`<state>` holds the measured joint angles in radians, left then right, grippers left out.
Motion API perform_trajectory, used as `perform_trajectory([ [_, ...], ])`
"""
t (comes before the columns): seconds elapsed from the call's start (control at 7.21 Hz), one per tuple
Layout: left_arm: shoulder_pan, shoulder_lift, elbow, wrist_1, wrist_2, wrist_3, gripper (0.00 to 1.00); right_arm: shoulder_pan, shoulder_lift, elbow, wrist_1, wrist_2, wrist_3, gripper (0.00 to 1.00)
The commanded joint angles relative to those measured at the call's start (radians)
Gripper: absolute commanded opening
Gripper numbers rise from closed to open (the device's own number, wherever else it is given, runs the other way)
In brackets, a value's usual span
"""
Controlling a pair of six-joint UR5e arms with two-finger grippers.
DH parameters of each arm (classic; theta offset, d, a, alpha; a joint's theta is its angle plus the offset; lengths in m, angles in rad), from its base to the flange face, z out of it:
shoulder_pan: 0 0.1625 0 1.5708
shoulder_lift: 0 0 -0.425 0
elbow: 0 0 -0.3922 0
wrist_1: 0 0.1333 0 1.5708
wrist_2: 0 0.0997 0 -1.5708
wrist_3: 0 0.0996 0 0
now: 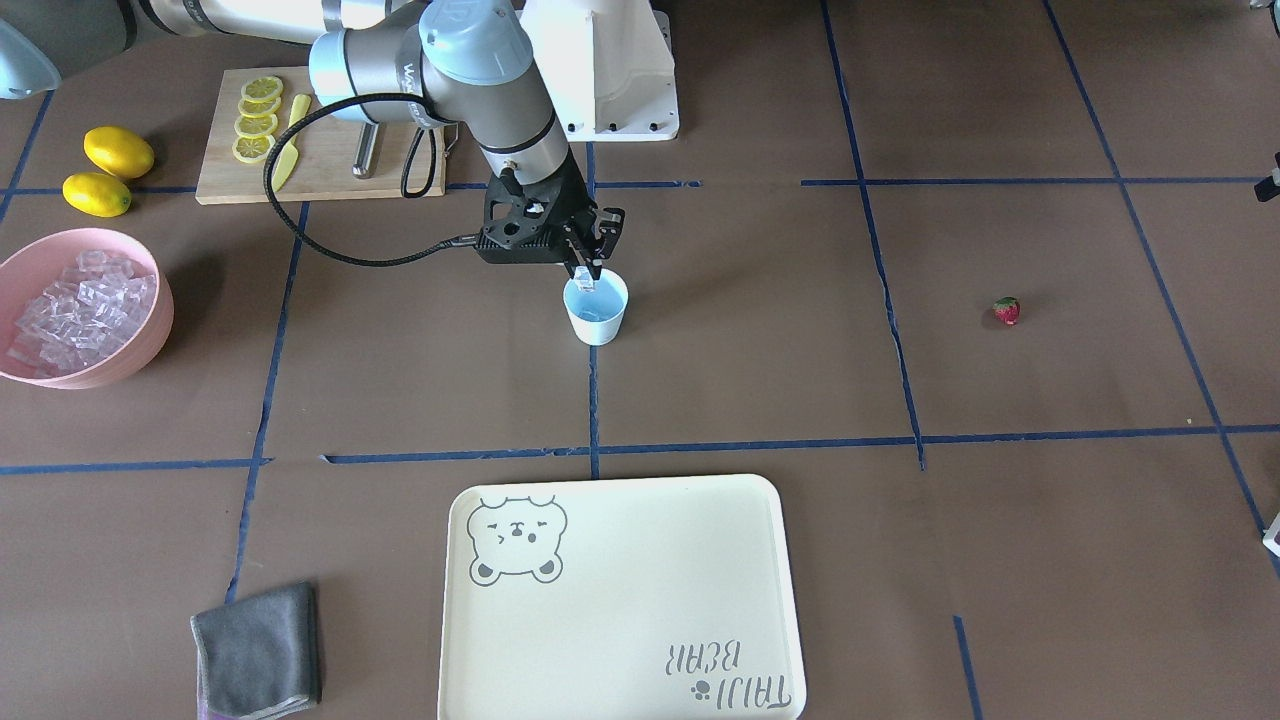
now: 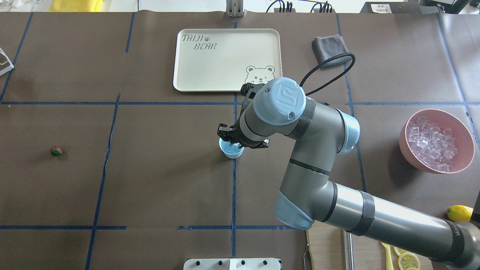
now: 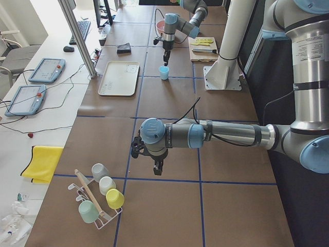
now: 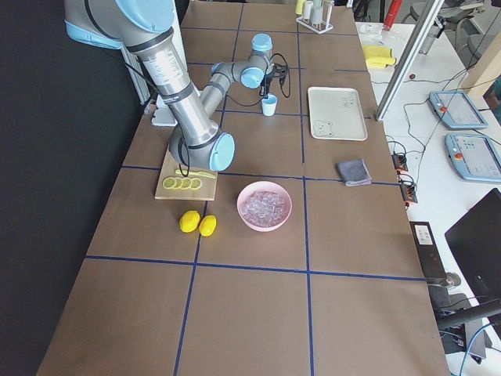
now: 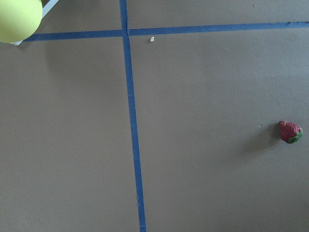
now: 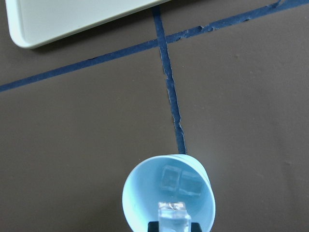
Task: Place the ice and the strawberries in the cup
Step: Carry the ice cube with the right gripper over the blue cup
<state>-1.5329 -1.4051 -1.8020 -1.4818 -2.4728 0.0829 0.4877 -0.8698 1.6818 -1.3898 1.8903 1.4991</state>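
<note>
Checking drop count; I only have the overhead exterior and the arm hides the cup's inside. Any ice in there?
Observer: Right wrist view shows two ice cubes at the bottom of the cup, a third cube pinched in the right gripper at its mouth.
Operator: Left arm? Not in my frame.
Observer: Exterior left shows the left gripper hovering near a cup rack; jaws unreadable.
Operator: Bottom-right corner is cropped. What's there?
Observer: Front view: a cutting board with four lemon slices and a yellow knife.

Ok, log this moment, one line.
right gripper: shut on ice cube above cup | cup: two cubes inside | strawberry: on table | left gripper: unclear
</note>
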Motion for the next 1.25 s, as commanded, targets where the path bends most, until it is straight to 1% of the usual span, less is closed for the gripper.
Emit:
perform_trajectory([
  [0.0,-0.001,0.0,0.001,0.0,0.0,0.0,1.0,-0.008,0.0,-0.01,0.005,0.0,0.001,0.45],
  [0.14,-0.001,0.0,0.001,0.0,0.0,0.0,1.0,-0.008,0.002,-0.016,0.006,0.0,0.001,0.71],
  [0.42,0.0,0.002,0.004,0.002,0.0,-0.002,1.0,0.009,0.002,-0.014,0.008,0.001,0.004,0.82],
  [0.55,-0.001,0.002,0.003,0.002,0.002,-0.005,1.0,0.032,0.002,-0.007,0.006,0.016,0.003,0.82],
  [0.69,0.0,0.002,0.004,0.002,0.0,-0.017,1.0,0.098,-0.012,0.001,0.003,0.123,0.001,0.82],
  [0.83,0.017,-0.008,0.0,-0.006,0.002,-0.132,1.0,0.2,-0.088,0.062,-0.004,0.256,-0.01,0.82],
  [0.97,0.046,-0.006,0.003,-0.071,0.002,-0.184,1.0,0.259,-0.226,0.173,-0.002,0.297,-0.037,0.99],
  [1.11,0.101,-0.026,0.0,-0.087,0.002,-0.372,1.0,0.293,-0.347,0.258,-0.005,0.299,-0.116,0.99],
])
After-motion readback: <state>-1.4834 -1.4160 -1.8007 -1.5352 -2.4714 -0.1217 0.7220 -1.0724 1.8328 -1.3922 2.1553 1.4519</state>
